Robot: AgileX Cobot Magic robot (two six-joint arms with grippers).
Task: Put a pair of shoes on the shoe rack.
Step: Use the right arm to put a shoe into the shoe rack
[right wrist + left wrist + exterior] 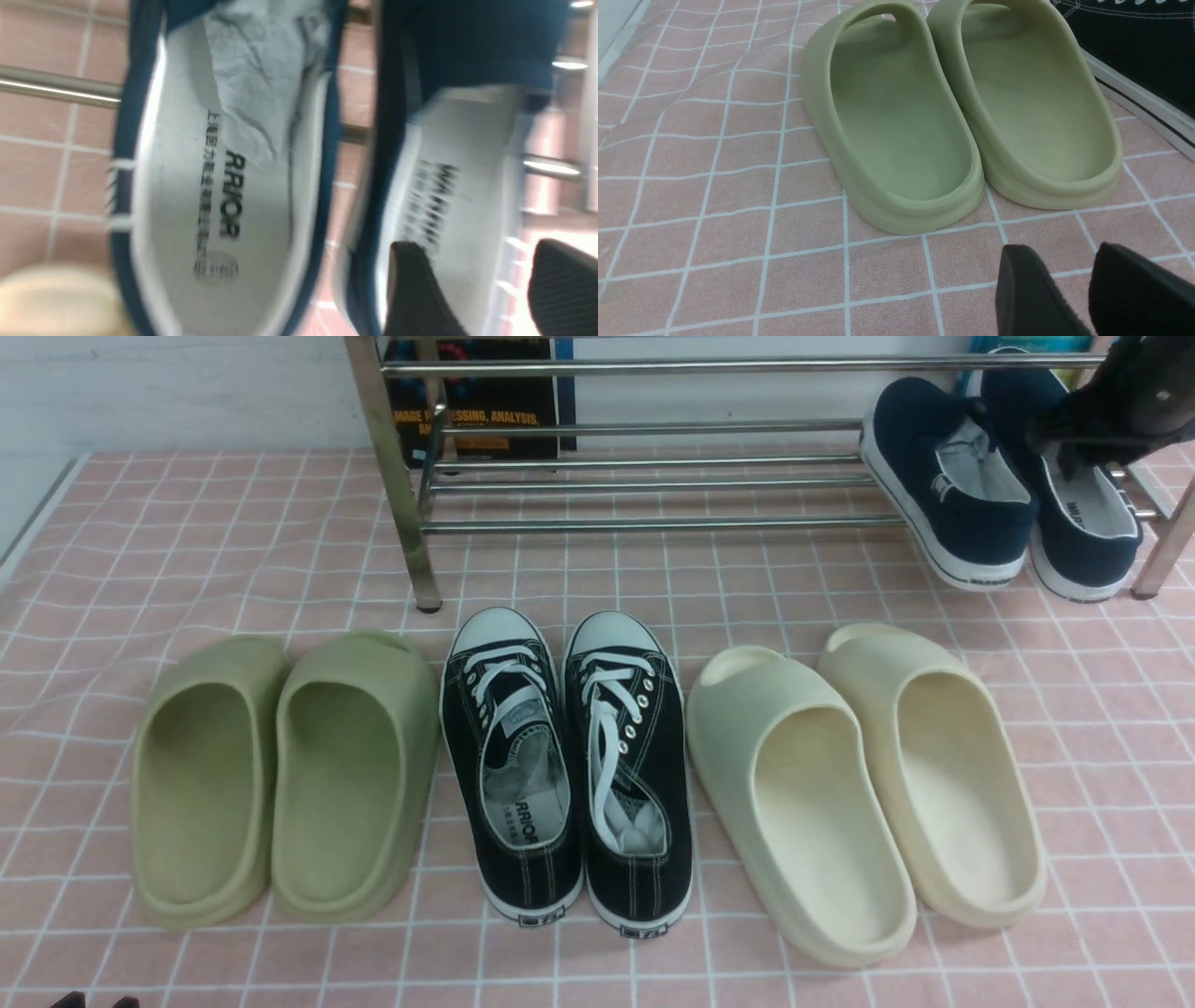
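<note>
Right gripper (476, 247) gapes wide, jaws straddling the side wall of 1 navy shoe (467, 46).

black right-arm housing (1144, 401): glossy moulded plastic, upper right
matte black left gripper fingers (1031, 294): finely textured pads, lower right

Not much to read here tbh. The book (471, 420) behind the rack (653, 524) has orange print on a black cover: "MAGE P…ESSING, ANALYSIS,", with the bars cutting off the rest. One black lace-up sneaker (509, 765) shows "ARRIOR" on its insole, sideways from the front. In the right wrist view, one navy slip-on (224, 186) has "RRIOR" on the insole, plus a line of Chinese characters and a round stamp I can't make out. The other navy slip-on (467, 163) starts "WA", and the rest is blur.
</note>
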